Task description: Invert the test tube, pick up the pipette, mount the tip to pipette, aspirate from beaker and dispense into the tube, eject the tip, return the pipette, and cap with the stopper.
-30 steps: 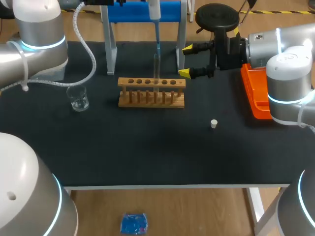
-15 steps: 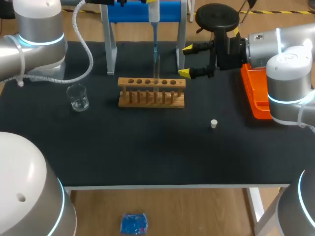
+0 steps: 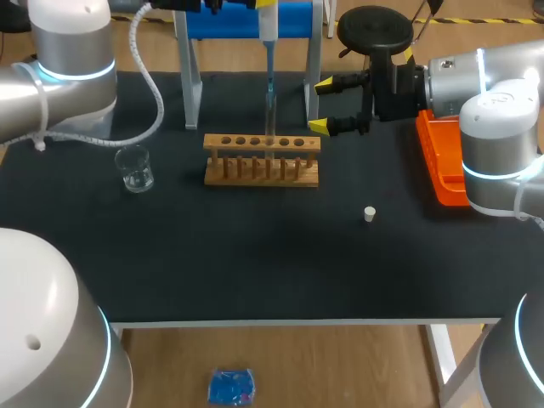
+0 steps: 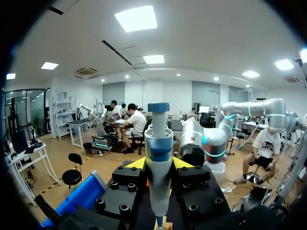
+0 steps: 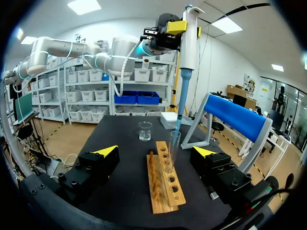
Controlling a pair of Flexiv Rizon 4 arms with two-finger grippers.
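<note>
Table [image 3: 255, 255], black-topped; contents as seen from left to right.

- Beaker [image 3: 136, 168]: clear glass, upright near the left edge towards the far side, well apart from the rack.
- Left gripper [image 4: 159, 164]: raised over the far middle of the table, fingers pressed against the pipette [image 5: 187, 43] from two sides and holding it upright.
- Pipette: white body with a blue tip pointing down, the tip's end inside the mouth of the test tube [image 3: 270, 115].
- Test tube: clear, upright in a hole of the wooden rack [image 3: 262, 159], which sat mid-table towards the far edge.
- Stand [image 3: 246, 19]: blue bar on grey legs, behind the rack at the far edge.
- Right gripper [image 3: 321, 105]: just right of the rack and facing it, fingers spread wide with nothing between them.
- Stopper [image 3: 369, 213]: small and white, lying alone right of the middle, nearer the front edge than the rack.
- Tray [image 3: 442, 161]: orange, at the right edge, partly hidden by the right arm.
</note>
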